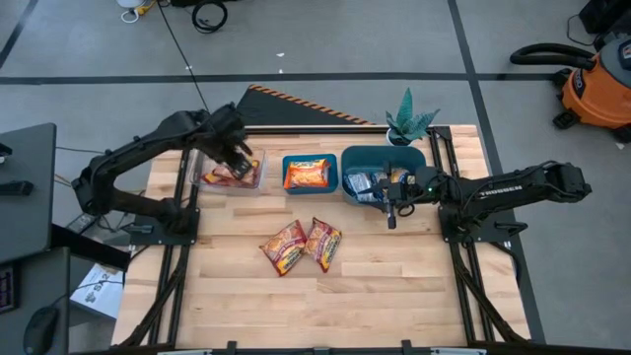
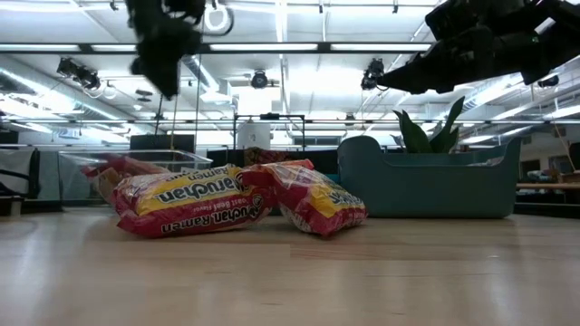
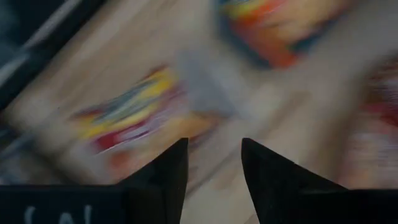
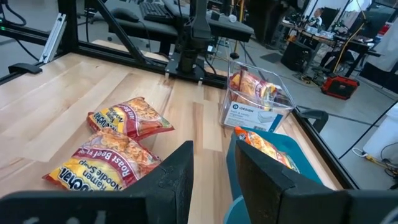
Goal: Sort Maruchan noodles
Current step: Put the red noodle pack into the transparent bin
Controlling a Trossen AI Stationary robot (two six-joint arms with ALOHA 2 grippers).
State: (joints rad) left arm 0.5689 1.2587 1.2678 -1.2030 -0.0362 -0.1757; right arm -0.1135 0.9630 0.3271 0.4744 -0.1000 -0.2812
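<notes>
Two red Maruchan packets [image 1: 286, 247] [image 1: 322, 242] lie flat side by side in the middle of the table; the low view shows them too [image 2: 181, 204] [image 2: 313, 199]. More red packets lie in the clear tray [image 1: 232, 176] at the back left. An orange packet [image 1: 308, 175] lies in the small teal bin. Blue-and-white packets [image 1: 367, 185] lie in the larger teal bin [image 1: 383, 158]. My left gripper [image 1: 239, 158] is moving over the clear tray, open and empty [image 3: 214, 146]. My right gripper [image 1: 391, 207] is raised at the larger bin's near edge, open and empty [image 4: 211, 149].
A potted plant [image 1: 409, 123] stands at the table's far edge behind the larger bin. The tray and both bins stand in a row along the back. Bare wood [image 1: 315, 306] lies between the two loose packets and the near edge.
</notes>
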